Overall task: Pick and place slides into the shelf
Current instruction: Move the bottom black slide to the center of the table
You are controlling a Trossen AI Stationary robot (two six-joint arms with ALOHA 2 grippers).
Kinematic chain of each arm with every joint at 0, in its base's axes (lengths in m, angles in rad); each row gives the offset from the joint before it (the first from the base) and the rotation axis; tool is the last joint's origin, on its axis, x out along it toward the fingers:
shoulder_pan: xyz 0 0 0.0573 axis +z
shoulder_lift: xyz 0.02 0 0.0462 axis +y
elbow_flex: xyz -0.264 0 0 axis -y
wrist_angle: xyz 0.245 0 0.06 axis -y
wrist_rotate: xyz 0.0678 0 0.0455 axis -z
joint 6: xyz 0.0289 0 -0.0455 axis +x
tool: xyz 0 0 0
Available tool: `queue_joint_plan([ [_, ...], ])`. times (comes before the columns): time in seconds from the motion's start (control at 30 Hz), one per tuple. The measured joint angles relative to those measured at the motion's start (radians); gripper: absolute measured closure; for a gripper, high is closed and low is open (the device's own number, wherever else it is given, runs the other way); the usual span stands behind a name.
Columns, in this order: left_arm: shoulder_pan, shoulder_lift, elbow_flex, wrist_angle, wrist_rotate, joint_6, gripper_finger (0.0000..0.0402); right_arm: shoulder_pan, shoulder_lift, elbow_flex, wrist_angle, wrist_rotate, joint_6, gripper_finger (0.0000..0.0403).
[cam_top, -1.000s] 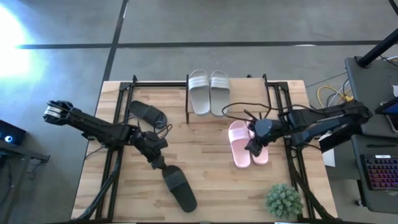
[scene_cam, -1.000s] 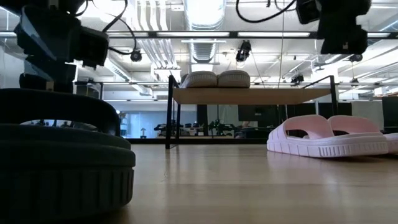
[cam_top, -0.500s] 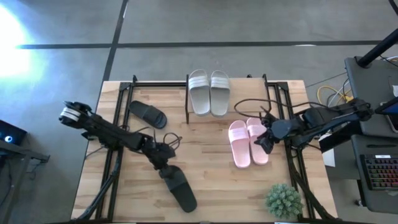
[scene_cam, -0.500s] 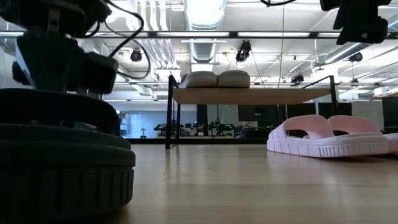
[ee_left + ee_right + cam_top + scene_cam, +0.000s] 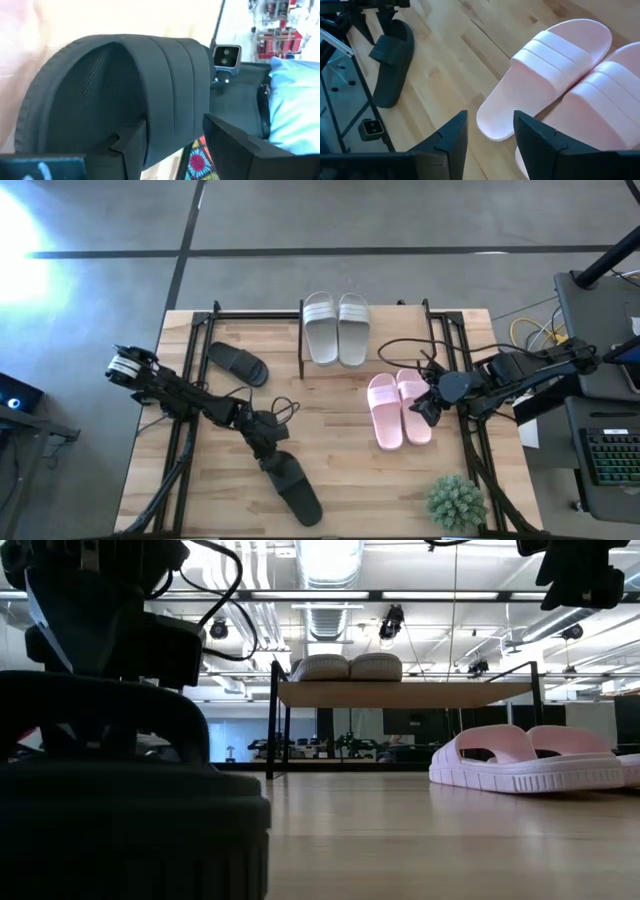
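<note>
- My left gripper (image 5: 272, 452) is down on the near black slide (image 5: 295, 488), fingers (image 5: 131, 145) spread wide on either side of its strap, not clamped.
- My right gripper (image 5: 424, 410) hovers with its fingers parted, holding nothing, just beside the pink pair (image 5: 398, 409), nearer than the shelf (image 5: 400, 694).
- A second black slide (image 5: 238, 363) lies on the surface left of the shelf.
- The grey pair (image 5: 336, 328) sits on the shelf, farthest away.

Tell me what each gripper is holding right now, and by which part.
The left gripper has its fingers astride the strap of a black slide, one inside, one outside; not clamped. The right gripper holds nothing, open above the pink slides.
</note>
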Motion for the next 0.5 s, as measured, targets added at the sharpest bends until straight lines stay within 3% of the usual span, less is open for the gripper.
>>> queue_joint_plan([
  [0.17, -0.007, 0.018, 0.002, 0.03, 0.055, -0.002, 0.0243, 0.0, 0.004, 0.0, -0.018, 0.0, 0.015, 0.0254],
  [0.5, -0.01, 0.013, 0.002, 0.204, 0.049, 0.007, 0.0393, 0.0, 0.017, 0.0, -0.018, 0.004, 0.023, 0.0263],
])
